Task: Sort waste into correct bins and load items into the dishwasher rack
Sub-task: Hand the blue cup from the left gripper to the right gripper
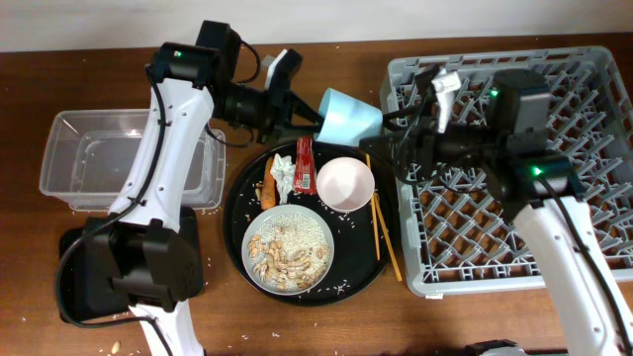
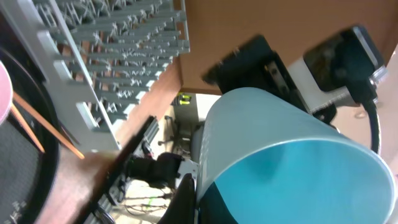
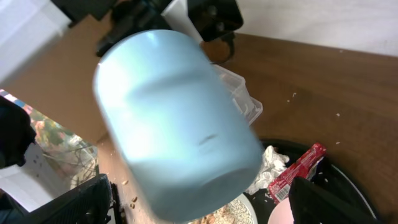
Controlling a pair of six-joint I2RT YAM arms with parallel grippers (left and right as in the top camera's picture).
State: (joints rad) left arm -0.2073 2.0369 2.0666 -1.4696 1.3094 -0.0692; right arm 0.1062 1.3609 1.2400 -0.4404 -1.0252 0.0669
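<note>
Your left end effector (image 1: 302, 111) is clamped on the rim of the light-blue cup (image 1: 351, 117) and holds it clear of the worktop (image 1: 475, 321), tipped on its side. The cup's mouth faces back toward the left wrist camera and its base points at the dishwasher rack (image 1: 406, 227). The cup hangs over the gap between the round black tray (image 1: 356, 252) and the rack's near corner.

Your right end effector (image 1: 384, 140) reaches in from the rack side. Its fingers (image 3: 323, 199) are spread apart, one on either side of the cup's base. The right wrist view is blurred, so you cannot tell whether they touch it.

On the round tray:
- The pinkish-white bowl (image 1: 345, 184) sits upright.
- The plate (image 1: 246, 259) carries beige scraps and rice (image 1: 288, 247).
- The red wrapper (image 1: 304, 163), the crumpled tissue (image 1: 283, 173) and the carrot piece (image 1: 267, 190) lie close together.
- The chopsticks (image 1: 381, 222) lie along the tray's edge nearest the rack.

The clear tub (image 1: 69, 158) stands well to the left.
</note>
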